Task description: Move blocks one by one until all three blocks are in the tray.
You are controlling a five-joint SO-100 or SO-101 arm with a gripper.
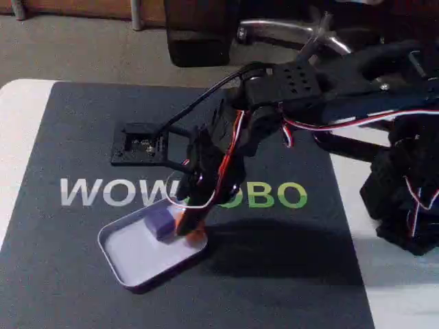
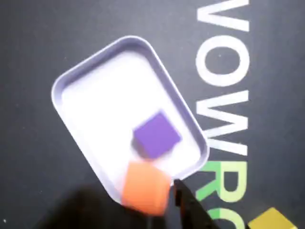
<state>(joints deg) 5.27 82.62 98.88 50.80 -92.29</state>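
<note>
The tray lies on the dark mat, front left of the arm in the fixed view. A purple block rests inside it near its far right corner; the wrist view shows the same purple block in the tray. My gripper reaches down to the tray's right edge and is opening to release an orange block. In the wrist view the orange block looks blurred, over the tray's near rim, between my gripper's fingers. A yellow block sits on the mat at the bottom right.
A black square camera mount on my gripper is held above the mat. The mat carries large "WOWROBO" lettering. The arm's base stands at the right, on the white table. Chair legs show behind the table.
</note>
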